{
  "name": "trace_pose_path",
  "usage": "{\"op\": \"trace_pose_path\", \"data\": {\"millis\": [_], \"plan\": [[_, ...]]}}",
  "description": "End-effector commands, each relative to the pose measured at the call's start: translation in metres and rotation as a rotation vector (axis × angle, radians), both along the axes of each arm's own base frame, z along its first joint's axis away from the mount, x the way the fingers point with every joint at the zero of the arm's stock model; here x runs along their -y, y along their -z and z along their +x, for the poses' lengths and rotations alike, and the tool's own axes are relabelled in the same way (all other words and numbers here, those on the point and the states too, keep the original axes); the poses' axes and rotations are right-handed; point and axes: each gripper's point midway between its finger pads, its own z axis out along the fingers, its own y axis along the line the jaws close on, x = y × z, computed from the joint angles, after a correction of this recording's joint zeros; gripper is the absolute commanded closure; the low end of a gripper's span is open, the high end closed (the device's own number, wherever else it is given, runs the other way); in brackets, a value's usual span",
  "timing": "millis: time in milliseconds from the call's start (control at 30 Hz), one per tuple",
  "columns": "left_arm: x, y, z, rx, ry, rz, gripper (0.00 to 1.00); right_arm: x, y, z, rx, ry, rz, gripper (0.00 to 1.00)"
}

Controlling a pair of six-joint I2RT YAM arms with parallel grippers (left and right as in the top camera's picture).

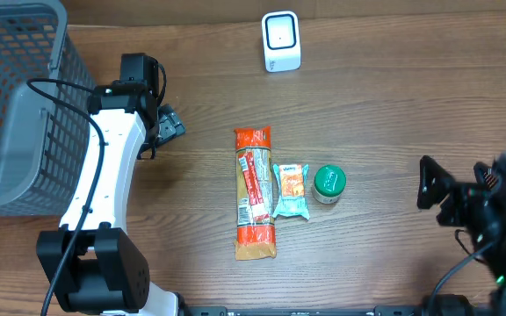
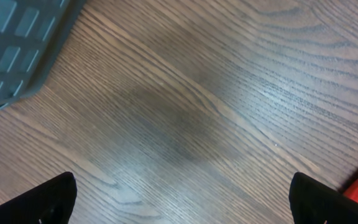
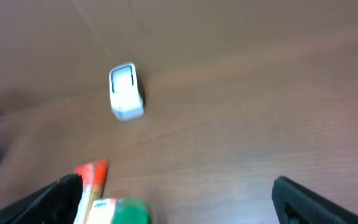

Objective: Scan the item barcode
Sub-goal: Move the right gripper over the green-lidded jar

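A long orange packet (image 1: 255, 195), a teal pouch (image 1: 291, 190) and a round green-lidded jar (image 1: 329, 183) are laid in a row on the wood-grain table (image 1: 393, 105), labels unreadable. The left gripper (image 2: 182, 202) and right gripper (image 3: 176, 199) are spread wide, empty.

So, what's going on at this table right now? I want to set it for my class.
Nothing is being handled yet. The left gripper hangs open over the table beside the grey basket. The right gripper is open too, off to the right. A long orange package, a teal snack packet and a green-lidded jar lie side by side in the middle, untouched. The white scanner stands beyond them.
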Motion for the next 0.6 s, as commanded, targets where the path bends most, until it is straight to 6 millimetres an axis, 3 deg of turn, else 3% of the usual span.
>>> {"op": "trace_pose_path", "data": {"millis": [0,133,233,567], "plan": [[0.000,-0.012,0.003,0.031,0.013,0.016,0.00,-0.013,-0.034,0.009,-0.104,-0.073,0.022,0.00],[0.000,-0.012,0.003,0.031,0.013,0.016,0.00,-0.014,-0.036,0.010,-0.355,-0.075,0.032,0.00],[0.000,-0.012,0.003,0.031,0.013,0.016,0.00,-0.019,-0.033,0.023,-0.459,-0.098,0.054,0.00],[0.000,-0.012,0.003,0.031,0.013,0.016,0.00,-0.034,0.029,0.064,-0.756,-0.113,0.173,0.00]]}}
